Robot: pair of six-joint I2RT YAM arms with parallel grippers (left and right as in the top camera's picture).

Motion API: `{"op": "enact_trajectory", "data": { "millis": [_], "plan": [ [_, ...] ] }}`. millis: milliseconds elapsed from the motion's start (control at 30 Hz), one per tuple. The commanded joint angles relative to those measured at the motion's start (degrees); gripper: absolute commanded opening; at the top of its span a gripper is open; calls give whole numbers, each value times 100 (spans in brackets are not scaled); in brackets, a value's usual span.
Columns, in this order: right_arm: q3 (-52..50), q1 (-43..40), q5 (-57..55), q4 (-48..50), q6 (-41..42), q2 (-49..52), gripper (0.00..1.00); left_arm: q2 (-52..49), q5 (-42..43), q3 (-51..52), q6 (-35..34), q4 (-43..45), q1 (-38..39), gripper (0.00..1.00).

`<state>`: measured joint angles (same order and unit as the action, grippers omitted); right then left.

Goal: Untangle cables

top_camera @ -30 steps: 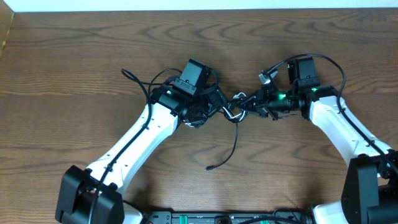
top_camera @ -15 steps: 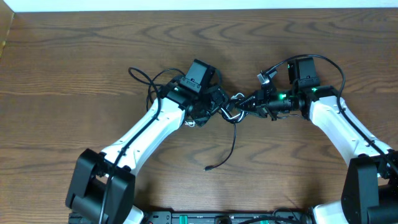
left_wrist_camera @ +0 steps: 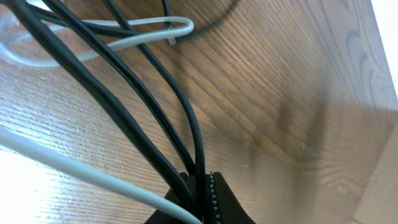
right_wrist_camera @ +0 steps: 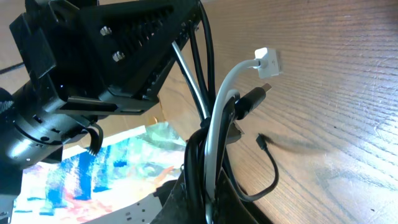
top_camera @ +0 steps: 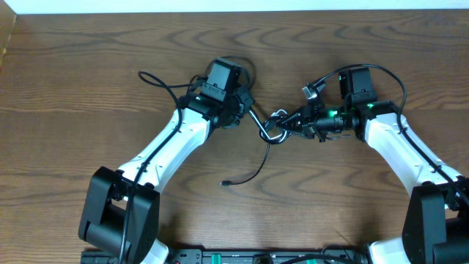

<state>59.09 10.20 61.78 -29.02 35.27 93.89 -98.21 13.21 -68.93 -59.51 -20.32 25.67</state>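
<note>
The cables point(top_camera: 272, 130), thin black cords plus one white, form a knotted bundle at mid-table point(top_camera: 110, 66), strung between my grippers. My left gripper point(top_camera: 240, 117) is clamped on black strands. My right gripper point(top_camera: 288, 125) is clenched on the bundle. One loose black strand point(top_camera: 253, 172) trails toward the near edge.

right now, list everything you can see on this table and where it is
black cables: several, exact count hidden in the knot, black, tangled mid-table between the arms, one loose end trailing toward the robot
white cable: one as far as shows, white, threaded through the same tangle
table: one, brown wood, under everything
arms: two, white and black, left arm and right arm reaching in toward the tangle
left jaws: shut on black cables
right jaws: shut on the bundle of black cables and white cable
</note>
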Motion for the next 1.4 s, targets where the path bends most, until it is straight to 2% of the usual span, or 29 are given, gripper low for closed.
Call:
{"op": "enact_trajectory", "data": {
  "millis": [0, 267, 300, 333, 367, 533, 567, 633, 767, 800, 933, 1100, 1367],
  "plan": [
    [4, -4, -208, -109, -402, -98, 1, -46, 81, 35, 649, 24, -37, 8],
    [4, -2, -2083, -940, -866, -98, 2, 313, 326, 35, 1650, -76, -37, 8],
    [4, -2, -2378, -1049, -863, -98, 5, 354, 328, 35, 1648, -254, -37, 7],
    [4, -2, -2664, -1163, -863, -98, 5, 354, 326, 35, 1644, -522, -31, 7],
    [4, -2, -2721, -1213, -863, -98, 1, 348, 326, 37, 1641, -697, -31, 7],
    [4, 2, -2505, -1213, -863, -98, 1, 297, 326, 37, 1604, -1325, 81, 8],
    [4, 2, -2361, -1211, -872, -98, 1, 280, 328, 37, 1596, -1351, 155, 10],
    [4, 2, -2155, -1213, -885, -98, 1, 273, 326, 37, 1572, -1344, 247, 28],
    [4, 63, -1781, -1211, -951, -98, 1, 271, 323, 37, 1532, -1213, 444, 57],
    [4, 103, -1753, -1209, -966, -98, 1, 269, 323, 37, 1530, -1163, 485, 62],
    [4, 264, -1635, -1139, -968, -98, 1, 232, 323, 37, 1521, -1023, 634, 64],
    [4, 341, -1591, -1106, -962, -98, 1, -66, 330, 37, 1091, -1047, 656, 68],
    [4, 341, -1333, -1080, -964, -101, 1, -568, 413, 37, 815, -1003, 656, 73]
  ]
}}
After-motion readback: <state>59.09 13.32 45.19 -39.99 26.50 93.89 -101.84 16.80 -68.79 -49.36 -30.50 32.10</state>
